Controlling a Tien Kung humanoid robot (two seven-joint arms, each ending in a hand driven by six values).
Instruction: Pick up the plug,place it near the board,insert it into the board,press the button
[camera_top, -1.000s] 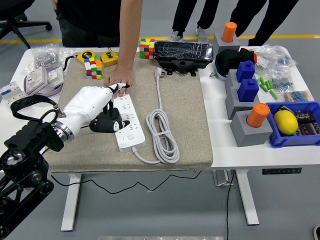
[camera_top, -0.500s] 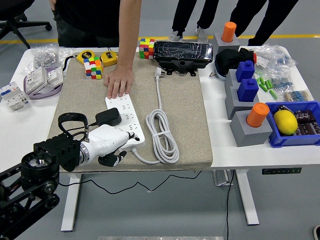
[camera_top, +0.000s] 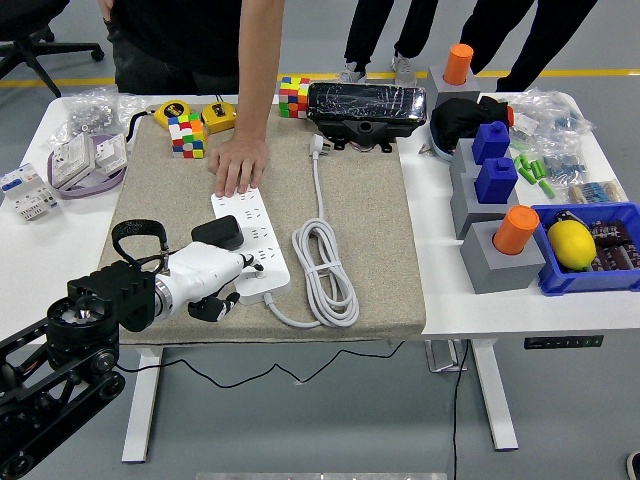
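Your left hand's fingers (camera_top: 225, 303) are loosely curled and hold nothing, hanging at the near end of the power strip (camera_top: 250, 243), with one fingertip reaching toward its near corner. Just beyond the fingers, the black plug (camera_top: 218, 233) already sits in the strip, so by my reading you are on the last step: pressing the button.

Working down in size: the tabletop (camera_top: 500, 305) carries a beige mat (camera_top: 370, 220), and the strip lies on it running away from the fingers. At the strip's far end a person's hand (camera_top: 238, 163) rests flat on it, seemingly steadying it. To the right of the fingers, the strip's white cable (camera_top: 325, 270) lies coiled.

I cannot make out the button itself; it is probably at the near end, close under your fingers. The next move calls for one fingertip brought over it and a short push straight down, without nudging the plug. Your right hand is out of view.
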